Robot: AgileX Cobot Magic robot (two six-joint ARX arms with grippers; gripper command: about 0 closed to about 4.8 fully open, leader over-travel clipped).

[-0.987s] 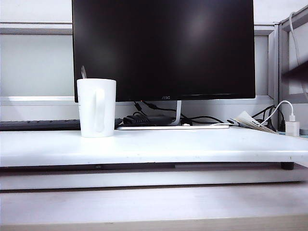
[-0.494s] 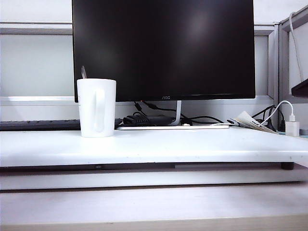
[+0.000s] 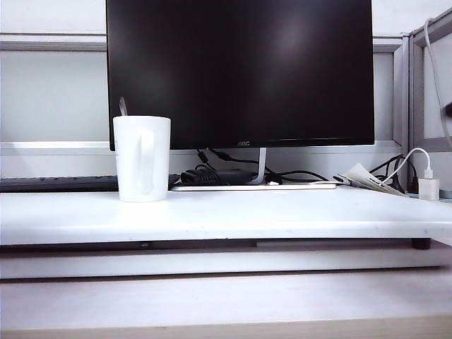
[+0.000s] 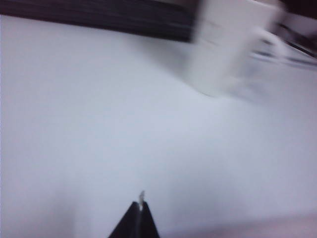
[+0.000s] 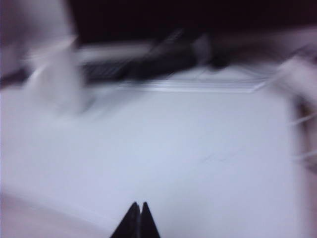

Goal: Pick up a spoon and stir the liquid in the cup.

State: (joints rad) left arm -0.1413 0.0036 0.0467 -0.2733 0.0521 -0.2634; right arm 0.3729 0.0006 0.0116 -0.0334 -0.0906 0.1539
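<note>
The white cup [image 3: 141, 158] stands on the left of the white tabletop [image 3: 282, 219], its loop handle facing the exterior camera. The spoon's thin grey handle end [image 3: 123, 106] sticks up above the cup's rim. In the left wrist view my left gripper [image 4: 140, 204] is shut and empty, hovering over bare tabletop well away from the blurred cup [image 4: 228, 44]. My right gripper [image 5: 139, 206] is also shut and empty, with the blurred cup [image 5: 54, 74] far off to one side. In the exterior view only a dark sliver of the right arm [image 3: 448, 109] shows at the right edge.
A large black monitor [image 3: 240, 70] stands behind the cup, with a black keyboard [image 3: 56, 183] to its left. A dark cable bundle [image 3: 212, 175] lies on the monitor's base. Folded papers [image 3: 367, 176] and a white charger [image 3: 429, 187] sit at the right rear.
The dark right arm at the exterior view's right edge has drawn back almost out of frame. Cup and spoon have not moved.
</note>
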